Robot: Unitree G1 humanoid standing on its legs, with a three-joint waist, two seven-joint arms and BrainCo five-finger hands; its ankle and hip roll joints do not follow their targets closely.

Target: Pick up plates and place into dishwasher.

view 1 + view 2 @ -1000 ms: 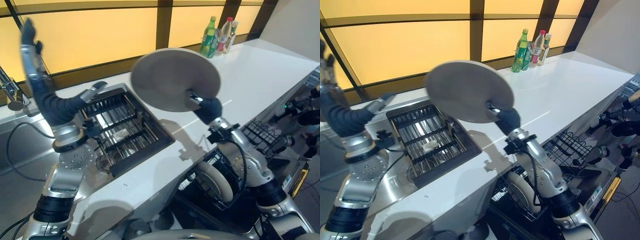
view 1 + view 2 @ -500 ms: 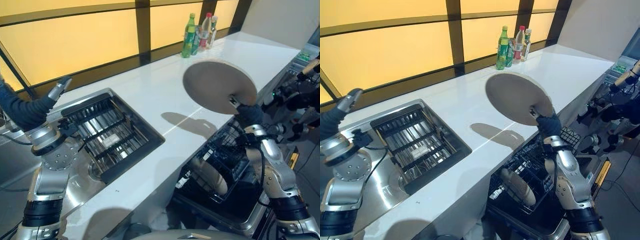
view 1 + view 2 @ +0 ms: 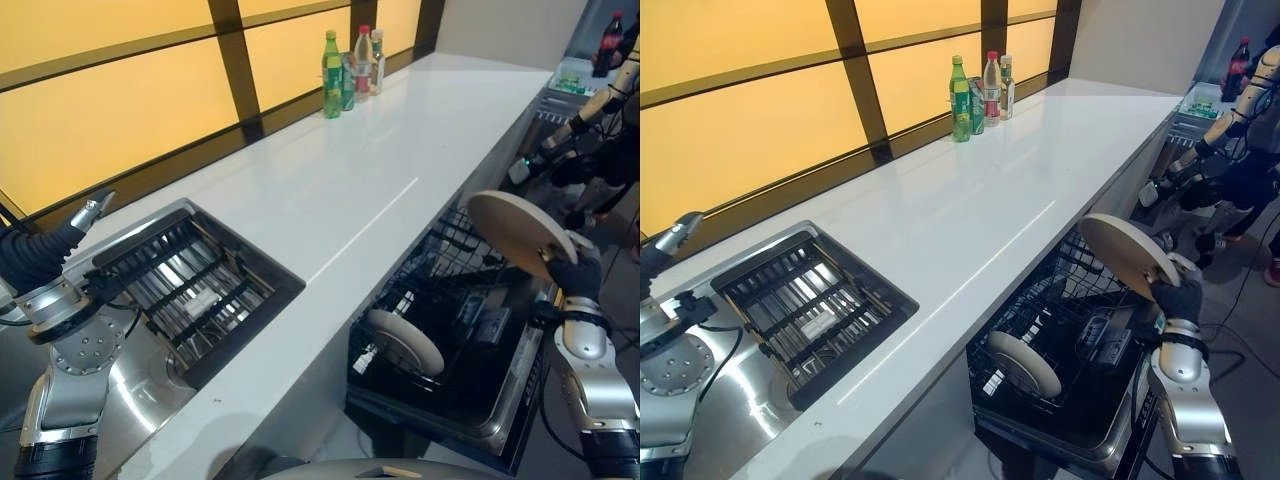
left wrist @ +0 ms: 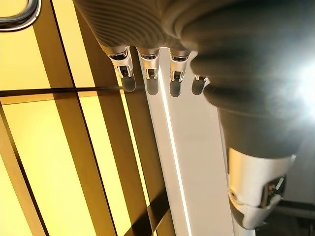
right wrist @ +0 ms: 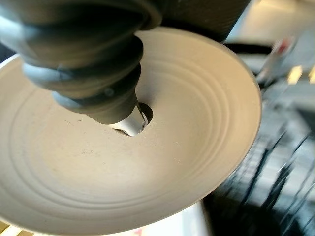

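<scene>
While the right hand (image 3: 1181,297) pinches a tilted beige plate (image 3: 1118,256) over the dishwasher rack (image 3: 1092,345), its fingers are mostly hidden; left hand (image 4: 147,73) fingers straight, empty.

Beige plate (image 3: 520,232) tilted above open dishwasher rack (image 3: 455,330), second plate (image 3: 404,342) standing inside

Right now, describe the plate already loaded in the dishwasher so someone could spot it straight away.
Below the white counter, the dishwasher's black wire rack is pulled out. The loaded plate stands on edge near the rack's front. Unlike the other plate, held above the rack by the right hand, nothing grips it.
</scene>
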